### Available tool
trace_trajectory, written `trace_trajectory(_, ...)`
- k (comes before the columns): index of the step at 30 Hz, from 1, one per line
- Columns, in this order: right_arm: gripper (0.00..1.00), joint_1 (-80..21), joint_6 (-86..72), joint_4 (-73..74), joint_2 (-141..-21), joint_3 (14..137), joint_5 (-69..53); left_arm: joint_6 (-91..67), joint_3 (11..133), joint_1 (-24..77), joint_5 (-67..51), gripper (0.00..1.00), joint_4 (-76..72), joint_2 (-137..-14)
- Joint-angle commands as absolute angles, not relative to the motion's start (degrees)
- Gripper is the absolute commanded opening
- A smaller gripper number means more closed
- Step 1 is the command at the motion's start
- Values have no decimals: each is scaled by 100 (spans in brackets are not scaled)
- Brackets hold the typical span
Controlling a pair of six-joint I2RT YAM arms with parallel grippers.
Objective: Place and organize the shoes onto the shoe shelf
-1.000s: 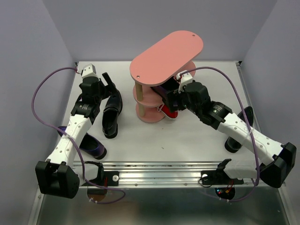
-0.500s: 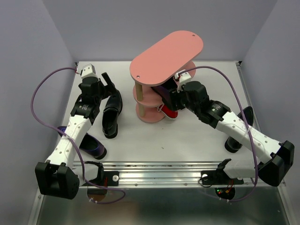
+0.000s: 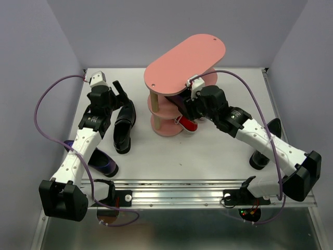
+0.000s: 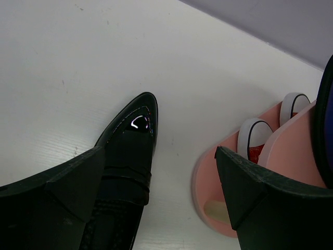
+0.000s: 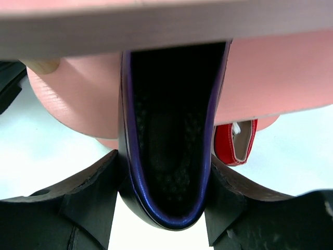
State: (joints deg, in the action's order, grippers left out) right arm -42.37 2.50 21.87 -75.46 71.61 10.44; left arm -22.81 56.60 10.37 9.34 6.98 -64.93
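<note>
The pink shoe shelf (image 3: pixel 184 60) stands at the table's middle back. My right gripper (image 3: pixel 188 108) is shut on the heel of a glossy dark purple shoe (image 5: pixel 169 156), whose toe lies under the top board on the middle tier (image 5: pixel 270 78). A red sneaker (image 5: pixel 237 140) sits on the bottom tier (image 4: pixel 208 177), and two white toe caps (image 4: pixel 255 138) show there in the left wrist view. My left gripper (image 3: pixel 120 94) is open and empty above a black loafer (image 3: pixel 125 125), which also shows in the left wrist view (image 4: pixel 127 172).
The second purple shoe (image 3: pixel 101 161) lies at the front left beside the left arm. The second black loafer (image 3: pixel 265 143) lies at the right, partly hidden by the right arm. Purple cables loop over both arms.
My right gripper has moved left towards the shelf, carrying the purple shoe further in under the top board. The left arm has not moved.
</note>
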Motion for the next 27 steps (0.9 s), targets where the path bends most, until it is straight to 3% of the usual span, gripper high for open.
trace_trajectory(1,24,-4219,659,1266,-7497,7725,817,-2224,5625,1020,1028,99,554,-6293)
trace_trajectory(19,25,-3938,1354,1046,-7849,7779,765,-2188,5687,1028,1081,99,615,-6310)
trace_trajectory(21,35,-3885,1292,1046,-7840,7761,730,-2188,5687,1028,1081,99,615,-6319)
trace_trajectory(23,59,-3823,1240,1046,-7822,7726,695,-2188,5713,1028,1081,99,606,-6354)
trace_trajectory(27,77,-3710,1125,1055,-7735,7629,703,-2180,5757,1020,1090,99,615,-6425)
